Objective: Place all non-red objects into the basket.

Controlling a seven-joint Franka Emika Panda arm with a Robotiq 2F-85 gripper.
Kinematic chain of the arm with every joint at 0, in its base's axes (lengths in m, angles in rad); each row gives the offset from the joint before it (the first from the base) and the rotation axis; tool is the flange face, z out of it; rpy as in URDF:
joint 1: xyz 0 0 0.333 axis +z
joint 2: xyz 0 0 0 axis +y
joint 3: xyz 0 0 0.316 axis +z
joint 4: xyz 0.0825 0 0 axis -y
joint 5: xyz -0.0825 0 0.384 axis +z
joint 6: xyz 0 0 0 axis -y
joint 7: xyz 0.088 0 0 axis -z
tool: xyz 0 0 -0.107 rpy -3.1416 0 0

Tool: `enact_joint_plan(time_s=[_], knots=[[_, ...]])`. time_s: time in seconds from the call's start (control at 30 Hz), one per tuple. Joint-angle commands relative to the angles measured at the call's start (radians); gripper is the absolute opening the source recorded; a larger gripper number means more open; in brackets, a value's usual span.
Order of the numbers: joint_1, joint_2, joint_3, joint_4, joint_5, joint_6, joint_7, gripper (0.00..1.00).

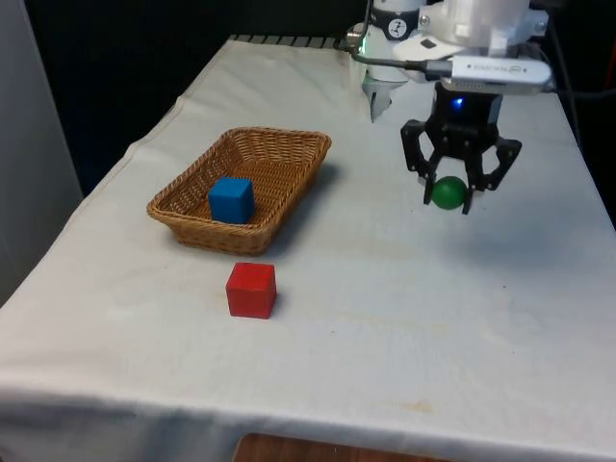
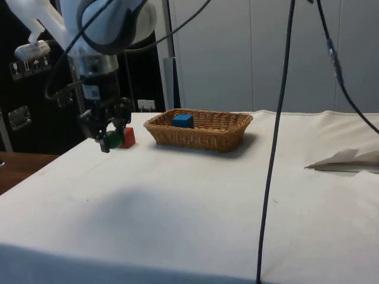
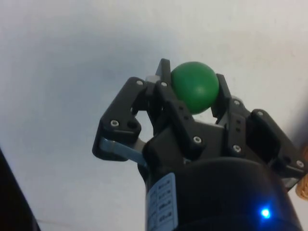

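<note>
The gripper (image 1: 449, 196) holds a green ball (image 1: 448, 192) tight between its two black fingers (image 3: 163, 79). The ball is round, so it has no long side and does not point any way. It hangs up in the air above the white cloth (image 1: 433, 318), not touching it, and you can see a soft shadow on the cloth under the arm in the side view. The ball is well apart from the basket (image 1: 289, 146), on the front view's right. The basket is brown and woven, longer one way than the other, and its long side runs slanted from near on the front view's left to far on the front view's right. A blue block (image 1: 231, 199) sits inside the basket, nearer its close end. A red block (image 1: 251, 290) sits on the cloth just in front of the basket, close to it but not touching. Both blocks sit flat. The cloth is white with small wrinkles and covers the whole table. Behind the table it is dark, and in the side view there are pale wall panels (image 2: 237, 53) and black cables (image 2: 278, 130) hanging down.
</note>
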Motion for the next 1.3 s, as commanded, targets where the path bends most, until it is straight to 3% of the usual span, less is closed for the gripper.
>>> enact_joint_plan(time_s=[0.0,0.37,0.4,0.67,0.7,0.73,0.8,0.97,1.0,1.03,1.27], knots=[[0.0,-0.012,-0.003,-0.017,-0.006,0.009,-0.006,0.0],[-0.008,-0.065,-0.027,-0.096,-0.013,0.021,-0.06,0.0],[-0.005,-0.052,-0.026,-0.078,-0.013,0.007,-0.05,0.0],[-0.022,-0.117,-0.033,-0.169,-0.001,0.043,-0.1,0.0],[-0.016,-0.106,-0.038,-0.155,-0.012,0.027,-0.087,0.0],[-0.025,-0.123,-0.033,-0.177,0.001,0.046,-0.105,0.0],[-0.031,-0.14,-0.034,-0.2,0.007,0.054,-0.118,0.0],[-0.04,-0.164,-0.036,-0.237,0.027,0.073,-0.147,0.0],[-0.035,-0.159,-0.043,-0.233,0.017,0.062,-0.139,0.0],[-0.044,-0.173,-0.036,-0.25,0.036,0.08,-0.16,0.0],[-0.056,-0.204,-0.044,-0.294,0.07,0.095,-0.209,0.0]])
